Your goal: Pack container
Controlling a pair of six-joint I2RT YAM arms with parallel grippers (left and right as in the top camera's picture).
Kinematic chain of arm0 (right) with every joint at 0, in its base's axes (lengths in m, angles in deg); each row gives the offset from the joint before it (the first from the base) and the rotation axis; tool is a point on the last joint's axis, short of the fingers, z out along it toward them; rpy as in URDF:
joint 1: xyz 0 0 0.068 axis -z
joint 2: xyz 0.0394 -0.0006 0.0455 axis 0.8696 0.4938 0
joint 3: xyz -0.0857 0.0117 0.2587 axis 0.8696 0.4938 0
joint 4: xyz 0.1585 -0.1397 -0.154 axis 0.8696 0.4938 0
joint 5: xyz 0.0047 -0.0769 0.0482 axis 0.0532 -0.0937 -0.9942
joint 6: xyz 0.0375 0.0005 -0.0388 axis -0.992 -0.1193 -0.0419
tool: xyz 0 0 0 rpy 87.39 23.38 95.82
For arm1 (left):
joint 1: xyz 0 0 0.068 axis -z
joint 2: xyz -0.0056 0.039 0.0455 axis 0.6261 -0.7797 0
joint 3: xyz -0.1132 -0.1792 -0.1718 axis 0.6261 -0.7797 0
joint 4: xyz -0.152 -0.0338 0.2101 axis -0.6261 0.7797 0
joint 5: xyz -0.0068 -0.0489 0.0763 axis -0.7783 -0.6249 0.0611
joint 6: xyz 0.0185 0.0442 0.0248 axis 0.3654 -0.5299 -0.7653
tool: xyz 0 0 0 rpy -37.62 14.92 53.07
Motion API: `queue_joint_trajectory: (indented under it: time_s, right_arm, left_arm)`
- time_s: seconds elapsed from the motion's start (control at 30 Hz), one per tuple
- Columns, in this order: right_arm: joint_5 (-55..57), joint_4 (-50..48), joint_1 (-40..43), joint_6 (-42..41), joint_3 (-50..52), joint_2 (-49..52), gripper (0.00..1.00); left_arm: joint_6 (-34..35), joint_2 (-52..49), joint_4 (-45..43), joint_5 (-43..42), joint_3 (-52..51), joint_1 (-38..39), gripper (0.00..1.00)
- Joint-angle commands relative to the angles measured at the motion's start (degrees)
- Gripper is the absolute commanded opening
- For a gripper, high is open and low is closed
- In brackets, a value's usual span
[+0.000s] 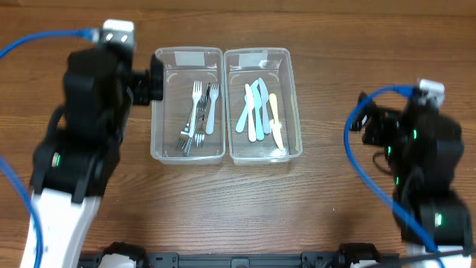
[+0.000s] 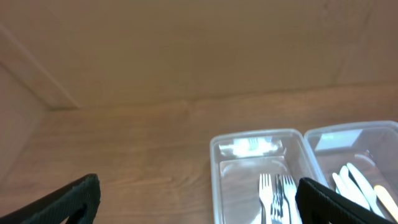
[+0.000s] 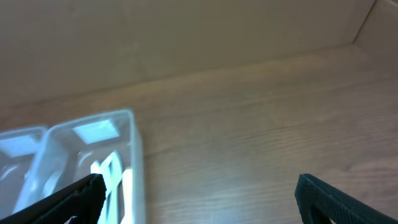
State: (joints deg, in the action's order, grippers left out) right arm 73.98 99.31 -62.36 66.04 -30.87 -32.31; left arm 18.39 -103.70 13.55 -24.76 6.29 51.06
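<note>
Containers of clear plastic side by side, left container [image 1: 172,82] holding forks [image 1: 199,115], right container [image 1: 282,89] holding pastel knives [image 1: 259,110], left gripper [image 2: 199,193] spread wide, empty, high above table, left of left container, right gripper [image 3: 200,186] spread wide, empty, well apart above wooden table [image 1: 335,59].
</note>
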Motion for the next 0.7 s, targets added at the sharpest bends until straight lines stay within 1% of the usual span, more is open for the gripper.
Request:
queue_joint_trajectory:
  time_s: [0.0, 0.07, 0.13, 0.23, 0.3, 0.67]
  right_arm:
    - [2.2, 3.3, -4.1, -2.9, 8.3, -12.6, 1.0]
    - [2.2, 7.2, -6.0, -6.7, 12.0, -20.1, 1.0]
    - [2.4, 11.8, -6.8, -7.6, 14.8, -25.4, 1.0]
    - [2.4, 12.8, -6.8, -7.5, 17.9, -29.8, 1.0]
    - [2.1, 12.9, -6.8, -7.5, 18.9, -29.7, 1.0]
    - [2.1, 16.1, -6.8, -7.5, 19.1, -29.7, 1.0]
  left_arm:
    - [1.8, 13.6, -3.1, 1.8, -13.6, 0.2, 1.0]
    - [1.9, 22.3, -3.5, 1.8, -21.0, 0.2, 1.0]
    - [2.8, 29.2, -2.7, 2.1, -27.0, 0.2, 1.0]
    - [4.5, 36.8, -1.3, 5.5, -33.8, 0.2, 1.0]
    - [4.5, 41.7, 0.6, 7.5, -37.6, 0.2, 1.0]
    - [4.5, 42.2, 13.6, 7.5, -37.9, 0.2, 1.0]
